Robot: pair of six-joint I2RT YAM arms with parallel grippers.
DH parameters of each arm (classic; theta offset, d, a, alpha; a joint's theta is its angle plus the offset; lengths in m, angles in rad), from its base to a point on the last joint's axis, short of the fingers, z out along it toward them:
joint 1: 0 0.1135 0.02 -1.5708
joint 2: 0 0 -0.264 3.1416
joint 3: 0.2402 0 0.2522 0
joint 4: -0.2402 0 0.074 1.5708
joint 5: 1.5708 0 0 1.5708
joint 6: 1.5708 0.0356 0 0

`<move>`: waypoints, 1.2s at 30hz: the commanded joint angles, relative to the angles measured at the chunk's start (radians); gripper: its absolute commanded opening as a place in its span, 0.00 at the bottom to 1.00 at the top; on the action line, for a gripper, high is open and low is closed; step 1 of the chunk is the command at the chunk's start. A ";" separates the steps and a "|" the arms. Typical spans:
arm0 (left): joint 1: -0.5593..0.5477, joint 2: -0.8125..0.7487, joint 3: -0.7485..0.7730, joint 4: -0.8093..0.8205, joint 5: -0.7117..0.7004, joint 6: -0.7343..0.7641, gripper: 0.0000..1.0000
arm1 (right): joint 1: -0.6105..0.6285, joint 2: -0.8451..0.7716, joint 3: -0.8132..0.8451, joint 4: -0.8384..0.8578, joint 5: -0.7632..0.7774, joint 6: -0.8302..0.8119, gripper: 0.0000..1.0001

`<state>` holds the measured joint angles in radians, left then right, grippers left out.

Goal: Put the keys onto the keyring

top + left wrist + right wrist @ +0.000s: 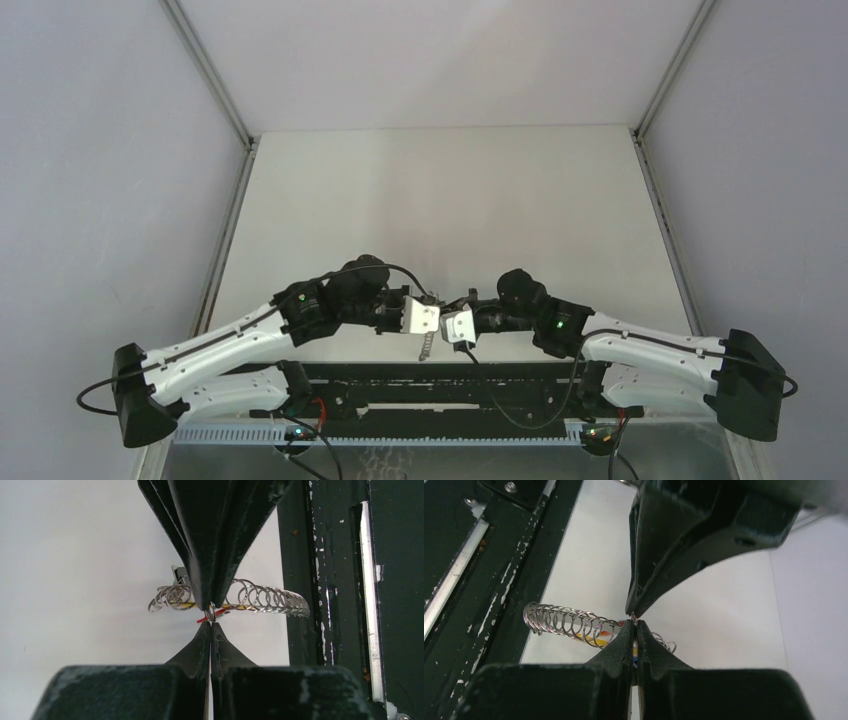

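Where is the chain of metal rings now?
In the left wrist view the chain of rings hangs crosswise at the meeting tips of the left gripper and right gripper, near the black rail.

A white table carries a black slotted rail along its near edge.

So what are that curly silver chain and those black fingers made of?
The chain of rings looks like polished metal wire, silvery with glints. The left gripper's fingers look like matte black plastic, scuffed pale at the edges; possibly painted metal.
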<state>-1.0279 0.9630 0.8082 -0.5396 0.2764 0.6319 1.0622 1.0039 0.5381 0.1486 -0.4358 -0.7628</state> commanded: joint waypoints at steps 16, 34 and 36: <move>-0.008 -0.052 0.033 0.090 -0.030 -0.001 0.00 | -0.049 -0.070 0.043 -0.011 0.026 0.016 0.00; -0.008 -0.047 0.041 0.083 -0.029 0.002 0.00 | -0.077 -0.041 0.042 0.008 -0.043 0.019 0.00; -0.007 -0.045 0.040 0.084 -0.023 0.000 0.00 | -0.085 -0.043 0.043 0.013 -0.058 0.027 0.00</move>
<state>-1.0302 0.9287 0.8082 -0.4877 0.2394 0.6304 0.9905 0.9634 0.5510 0.0998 -0.4568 -0.7578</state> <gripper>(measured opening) 0.005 0.006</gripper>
